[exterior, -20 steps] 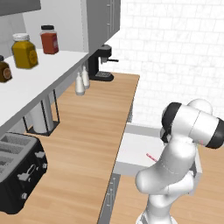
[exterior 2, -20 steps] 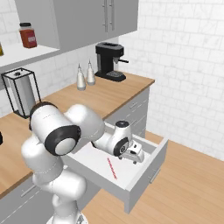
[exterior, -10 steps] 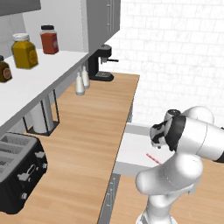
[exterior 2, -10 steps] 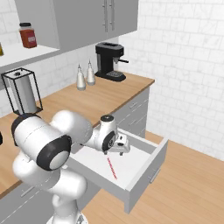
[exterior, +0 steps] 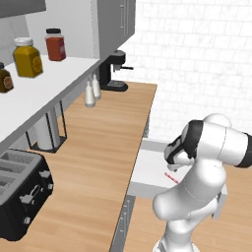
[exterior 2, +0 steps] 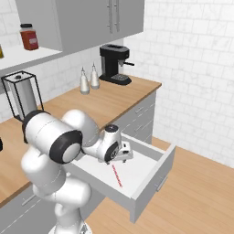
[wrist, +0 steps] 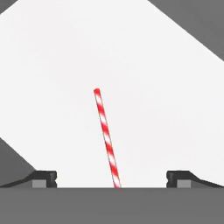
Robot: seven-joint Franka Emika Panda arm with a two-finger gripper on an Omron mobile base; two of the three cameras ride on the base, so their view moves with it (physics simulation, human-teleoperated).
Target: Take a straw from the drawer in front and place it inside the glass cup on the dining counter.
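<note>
The red-and-white striped straw (wrist: 106, 139) lies flat, seemingly alone, on the open drawer's (exterior 2: 151, 170) pale floor.

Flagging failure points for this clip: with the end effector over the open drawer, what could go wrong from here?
1. The straw is thin and lies flat on the drawer floor, so the fingertips may hit the floor or close above it and miss.
2. The end effector is open with the straw running lengthwise between the tips; a slight offset could push the straw away rather than pinch it.
3. The drawer walls are near the hand, which could strike them.
</note>
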